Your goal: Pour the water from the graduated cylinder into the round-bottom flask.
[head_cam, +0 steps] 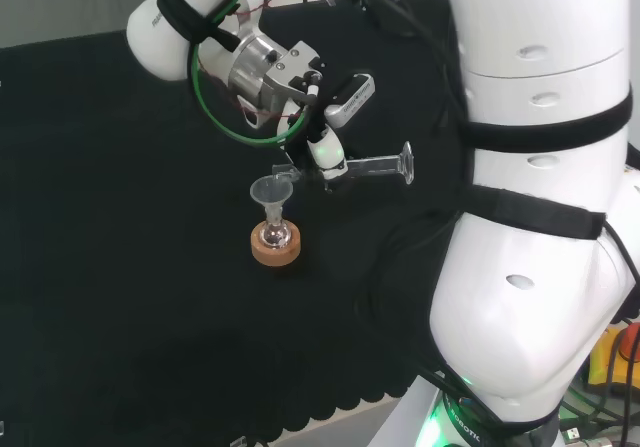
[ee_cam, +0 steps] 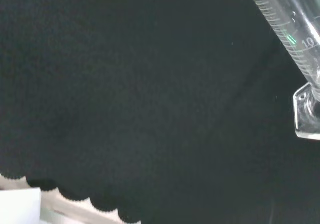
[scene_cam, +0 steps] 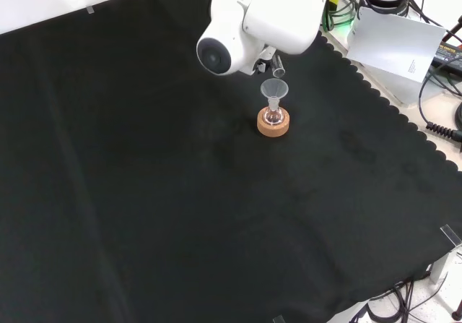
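Graduated cylinder (head_cam: 375, 166) tipped level in robot hand (head_cam: 325, 152), mouth above funnel (head_cam: 270, 192) in round-bottom flask (head_cam: 275, 234)

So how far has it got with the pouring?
Picked up already: the hand holds the graduated cylinder tipped almost flat. In hand: its mouth sits right above the funnel in the round-bottom flask on its cork ring. Whether water is flowing, I cannot tell. Left: emptying it.

Bare cloth (scene_cam: 144, 193) surrounds the funnel-topped flask (scene_cam: 273, 118).
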